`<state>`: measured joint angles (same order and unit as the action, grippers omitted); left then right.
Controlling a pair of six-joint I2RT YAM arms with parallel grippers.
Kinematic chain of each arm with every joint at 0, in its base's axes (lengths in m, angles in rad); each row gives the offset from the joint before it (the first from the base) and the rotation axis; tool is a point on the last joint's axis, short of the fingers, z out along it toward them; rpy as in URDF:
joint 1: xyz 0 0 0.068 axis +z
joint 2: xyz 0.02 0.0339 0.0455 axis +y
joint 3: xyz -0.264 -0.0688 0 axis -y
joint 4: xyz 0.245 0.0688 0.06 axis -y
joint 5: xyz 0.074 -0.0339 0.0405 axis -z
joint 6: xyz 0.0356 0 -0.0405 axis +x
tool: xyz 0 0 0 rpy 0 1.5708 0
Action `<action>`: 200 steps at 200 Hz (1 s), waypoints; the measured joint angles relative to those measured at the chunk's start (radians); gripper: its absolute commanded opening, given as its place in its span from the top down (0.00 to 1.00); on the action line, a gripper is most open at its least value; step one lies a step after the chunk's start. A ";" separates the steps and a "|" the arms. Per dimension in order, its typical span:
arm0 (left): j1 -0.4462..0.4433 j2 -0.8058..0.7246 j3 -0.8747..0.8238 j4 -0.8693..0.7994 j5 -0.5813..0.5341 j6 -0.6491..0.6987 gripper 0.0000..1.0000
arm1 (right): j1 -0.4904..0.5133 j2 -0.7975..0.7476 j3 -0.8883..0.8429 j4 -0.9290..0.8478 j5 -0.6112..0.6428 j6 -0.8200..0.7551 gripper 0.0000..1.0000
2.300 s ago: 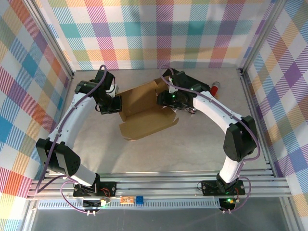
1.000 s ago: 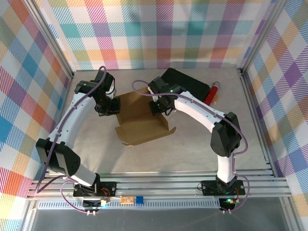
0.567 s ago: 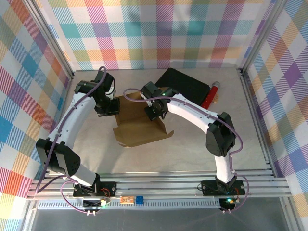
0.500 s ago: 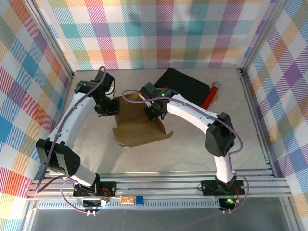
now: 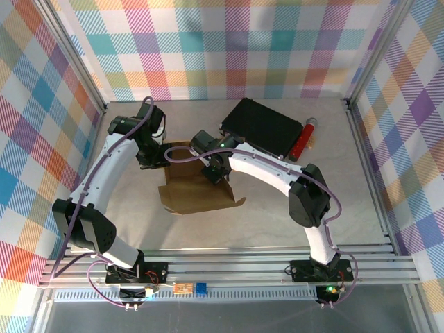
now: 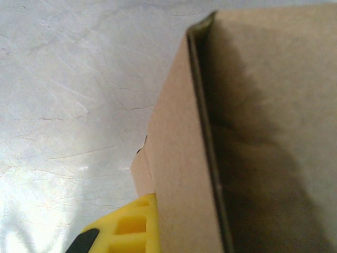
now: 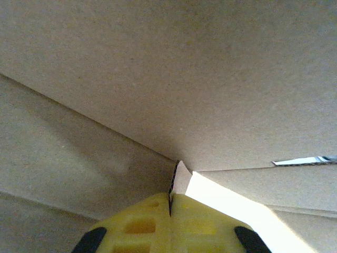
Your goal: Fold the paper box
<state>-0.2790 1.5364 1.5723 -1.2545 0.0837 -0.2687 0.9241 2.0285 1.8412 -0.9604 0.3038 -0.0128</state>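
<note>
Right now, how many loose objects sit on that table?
3: partly folded brown cardboard box in front, black rectangular case behind it, red cylinder right of that; more may be hidden.

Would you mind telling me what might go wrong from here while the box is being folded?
1. Both the left gripper and right gripper clamp thin edges of the paper box; opposing pulls could tear or crease it.
2. The right arm runs close beside the black case and might nudge it.
</note>
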 measured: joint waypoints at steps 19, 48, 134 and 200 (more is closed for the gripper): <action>0.000 0.001 0.000 0.005 0.008 0.000 1.00 | 0.000 -0.002 0.032 -0.011 0.008 0.002 0.74; -0.002 0.007 0.001 0.058 0.062 0.000 1.00 | 0.008 -0.061 0.084 0.033 -0.029 0.011 0.53; -0.002 0.017 0.013 0.087 0.118 0.000 1.00 | -0.435 -0.646 -0.274 0.354 -0.261 0.212 0.39; -0.002 0.027 0.016 0.087 0.155 0.004 1.00 | -0.527 -0.423 -0.441 0.421 -0.457 0.089 0.37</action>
<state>-0.2810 1.5635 1.5887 -1.1679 0.2390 -0.2646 0.3973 1.6051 1.4002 -0.5396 -0.1535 0.0765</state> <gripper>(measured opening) 0.052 0.637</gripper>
